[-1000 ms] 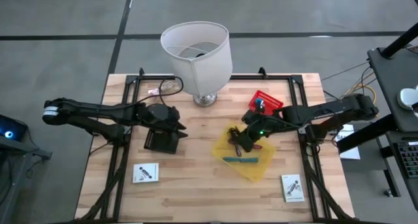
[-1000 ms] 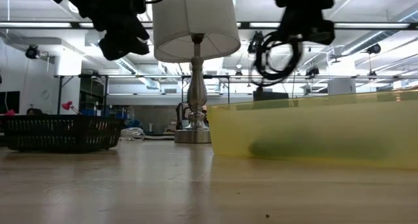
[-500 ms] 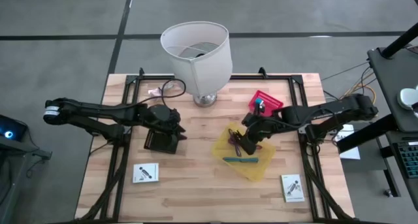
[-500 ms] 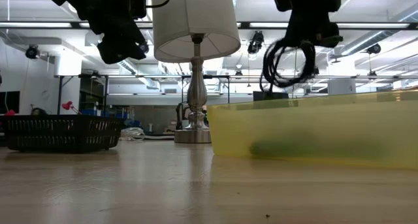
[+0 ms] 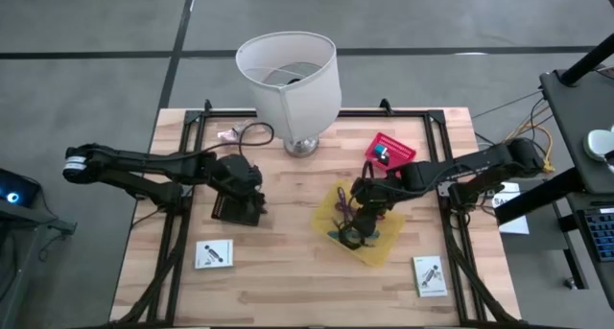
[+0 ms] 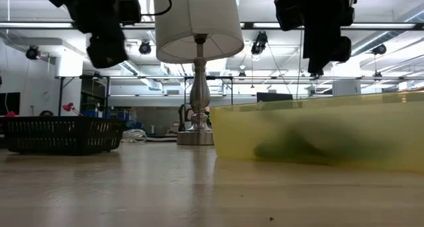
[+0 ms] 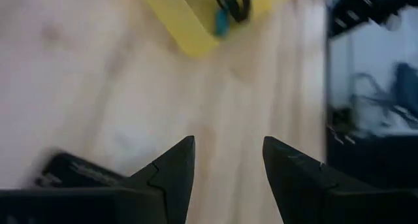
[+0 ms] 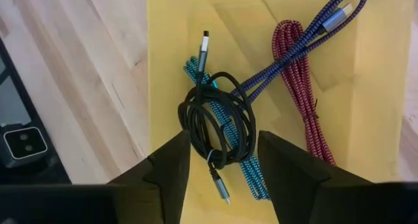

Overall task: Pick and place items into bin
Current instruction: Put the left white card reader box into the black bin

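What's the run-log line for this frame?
right gripper: open, above yellow bin | black cable coil: lying in bin on teal, purple cables | left gripper: open, over black basket

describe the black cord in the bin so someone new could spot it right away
Find the yellow bin right of the lamp on the wooden table. Inside it, below the open right gripper, lies the black cord, the only one wound into a round coil; the teal, purple and maroon cables lie long.

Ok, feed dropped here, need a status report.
Right gripper open above yellow bin. Black cord lying in it on coloured cables. Left gripper open, over black basket.
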{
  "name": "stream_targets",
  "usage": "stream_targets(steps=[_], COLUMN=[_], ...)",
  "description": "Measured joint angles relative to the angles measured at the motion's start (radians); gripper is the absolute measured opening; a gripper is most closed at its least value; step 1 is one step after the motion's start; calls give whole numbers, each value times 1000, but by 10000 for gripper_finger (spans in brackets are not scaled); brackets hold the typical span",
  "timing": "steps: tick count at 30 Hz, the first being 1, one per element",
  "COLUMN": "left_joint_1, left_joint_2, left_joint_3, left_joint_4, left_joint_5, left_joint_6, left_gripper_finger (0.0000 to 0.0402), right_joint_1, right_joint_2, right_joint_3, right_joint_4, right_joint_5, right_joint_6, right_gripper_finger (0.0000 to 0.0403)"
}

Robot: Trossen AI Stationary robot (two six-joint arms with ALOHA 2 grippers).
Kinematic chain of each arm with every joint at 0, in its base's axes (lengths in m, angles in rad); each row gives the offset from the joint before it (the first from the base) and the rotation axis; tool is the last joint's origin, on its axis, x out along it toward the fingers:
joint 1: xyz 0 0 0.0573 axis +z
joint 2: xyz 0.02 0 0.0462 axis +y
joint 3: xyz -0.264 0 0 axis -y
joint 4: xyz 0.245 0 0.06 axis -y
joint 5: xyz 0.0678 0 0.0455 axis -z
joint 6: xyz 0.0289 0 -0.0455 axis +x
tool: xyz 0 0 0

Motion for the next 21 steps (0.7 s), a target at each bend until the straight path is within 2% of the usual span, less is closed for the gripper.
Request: stream_targets(steps=[4, 9, 13, 16, 21], left_joint_1=[-39, -151, -266, -376, -577], left_joint_2=[0, 4, 9, 13, 25], left_joint_3=[0, 3, 3, 2, 2], left_joint_4=[-86, -241, -310, -311, -312], left_joint_5=[115, 119, 114, 76, -89], left_joint_6=[-13, -27, -136, -219, -314], left_gripper_finger=[164, 164, 164, 164, 164], right_joint_1=[3, 4, 4, 4, 4], right_joint_2=[1, 1, 1, 1, 1], right_joint_3=[0, 0, 0, 0, 0], right_joint_4=[1, 1, 2, 2, 2], right_joint_5=[2, 7, 9, 12, 38], right_joint_6=[0, -2, -4, -6, -9], right_gripper_finger=[167, 159, 153, 149, 143])
